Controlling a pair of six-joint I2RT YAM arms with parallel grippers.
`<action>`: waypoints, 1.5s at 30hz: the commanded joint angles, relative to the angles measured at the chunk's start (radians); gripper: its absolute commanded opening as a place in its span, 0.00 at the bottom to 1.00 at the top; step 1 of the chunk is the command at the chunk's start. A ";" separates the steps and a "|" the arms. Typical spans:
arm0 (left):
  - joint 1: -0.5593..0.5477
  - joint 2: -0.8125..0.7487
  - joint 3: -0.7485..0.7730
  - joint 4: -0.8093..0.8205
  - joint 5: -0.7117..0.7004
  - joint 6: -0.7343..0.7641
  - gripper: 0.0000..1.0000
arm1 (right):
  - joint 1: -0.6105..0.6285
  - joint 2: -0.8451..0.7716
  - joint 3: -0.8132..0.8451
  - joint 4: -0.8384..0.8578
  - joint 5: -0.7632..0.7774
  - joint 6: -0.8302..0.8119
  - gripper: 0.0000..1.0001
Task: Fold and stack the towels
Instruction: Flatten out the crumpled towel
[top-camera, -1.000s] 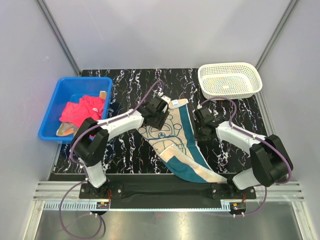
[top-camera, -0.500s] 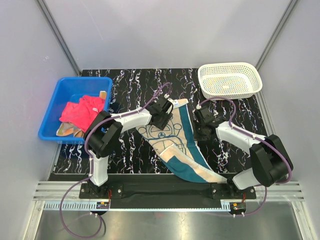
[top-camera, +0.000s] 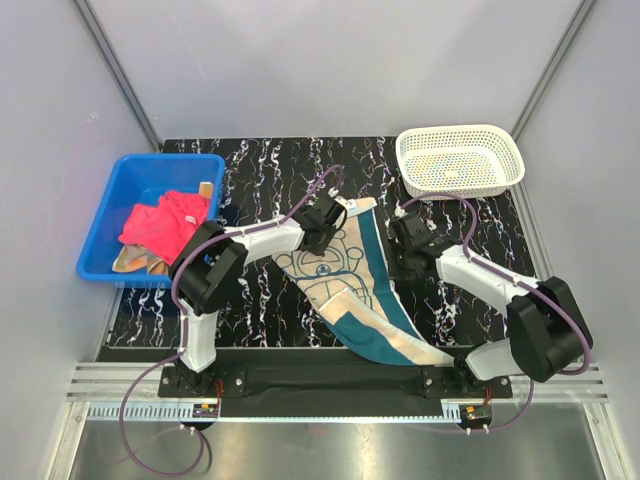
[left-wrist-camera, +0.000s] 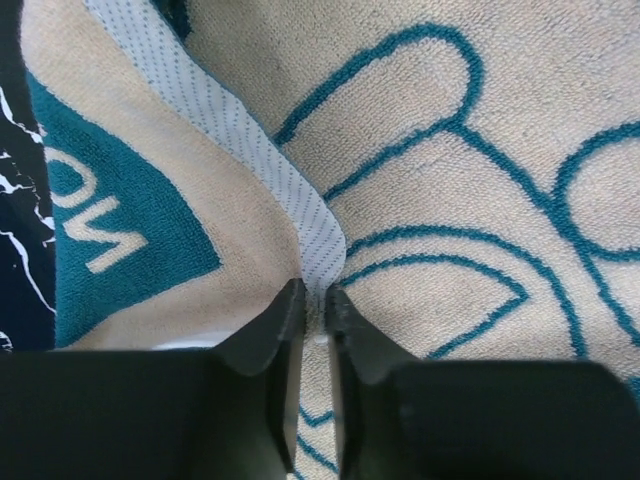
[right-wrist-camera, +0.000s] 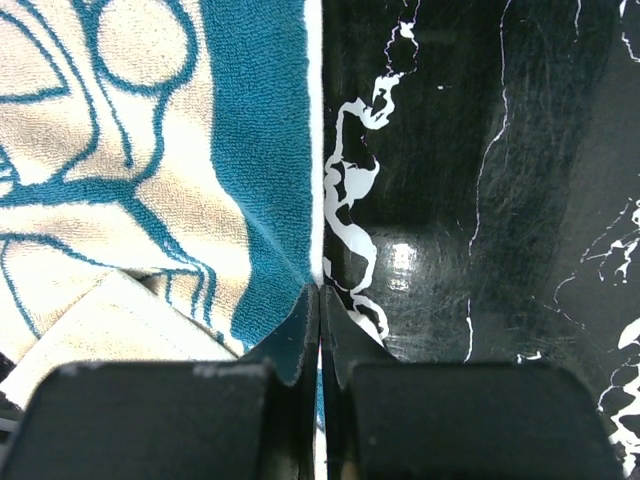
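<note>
The left jaws are clenched on the teal towel (top-camera: 350, 290), pinching a raised fold of its white dotted hem strip between the tips. The right jaws are pressed tight together on the same towel's thin white edge along its teal border, on the opposite side.

The towel lies rumpled on the surface (top-camera: 260, 310), stretched in a long diagonal from the middle towards the near right corner. Its pile is looped terry: a beige field with teal line drawing, a broad teal band down one side, and a teal patch carrying beige letters beside the left jaws. One beige corner is folded over itself near the right jaws.

The surface is glossy black with white marble-like veins. The left arm (top-camera: 250, 240) reaches across it to the towel's far left edge; the right arm (top-camera: 480, 275) comes in from the right side.

Well apart to the left sits a blue plastic bin (top-camera: 170, 160) holding the crumpled pink-red towel (top-camera: 160, 222), with the orange-peach towel (top-camera: 130, 260) showing under it. At the far right stands a white perforated basket (top-camera: 458, 129), just beyond the right jaws and not touching the towel.
</note>
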 joint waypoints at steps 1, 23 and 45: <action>0.004 -0.030 0.012 0.008 -0.048 -0.004 0.13 | 0.003 -0.033 0.007 -0.011 0.030 -0.001 0.00; 0.224 -0.102 0.159 -0.086 0.076 -0.060 0.00 | -0.103 0.471 0.681 -0.080 0.102 0.092 0.49; 0.376 0.044 0.269 -0.085 0.172 -0.096 0.00 | -0.203 0.967 1.217 -0.011 -0.157 -0.328 0.50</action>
